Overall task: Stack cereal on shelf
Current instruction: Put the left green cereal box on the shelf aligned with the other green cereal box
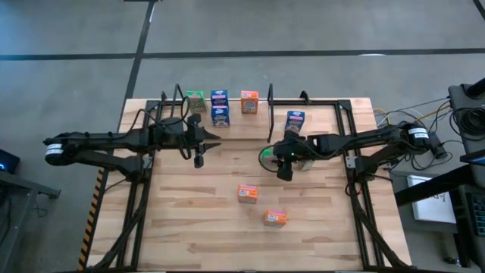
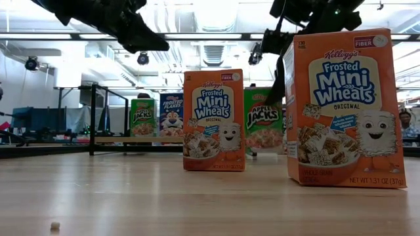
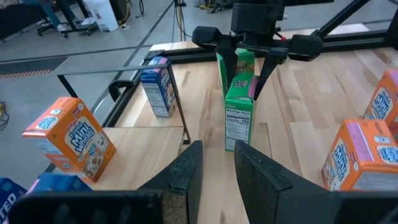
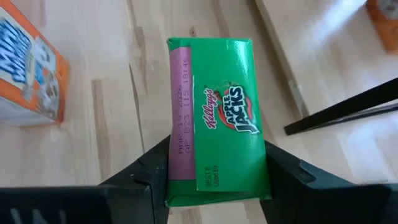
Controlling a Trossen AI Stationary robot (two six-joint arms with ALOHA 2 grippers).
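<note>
So right now my right fingers [image 4: 214, 180] are clamped on a green Apple Jacks box [image 4: 214, 118], one finger on each side of it. From above, that hand sits mid-table, a bit right of centre, and the box looks upright with its base at or just off the wood; I can't tell which. I'd call this the carry step: box grabbed, not yet on the shelf [image 1: 235, 125].

The shelf is the pale strip along the far edge with thin black wire uprights. It already has a green box [image 1: 195, 100], two blue ones [image 1: 220, 108] and an orange one [image 1: 249, 101] on or right at it, and another blue box [image 1: 295, 119] stands just past the right-hand upright. So my guess for the next move: lift the green one clear, swing it toward the centre of the table, and hand it over to my left fingers.

My left fingers [image 3: 217, 177] are empty and slightly parted, hovering over the left-centre of the table, pointed at the action.

Two orange Mini-Wheats boxes [image 1: 248, 193] are standing on the near part of the table, well apart from the shelf, waiting their turn.

The table is light wood planking, looks smooth and flat, with a tiny crumb of something [image 2: 55, 225] near the front edge. Beyond it there's a big open workshop space: concrete floor, ceiling lights, equipment stands.
</note>
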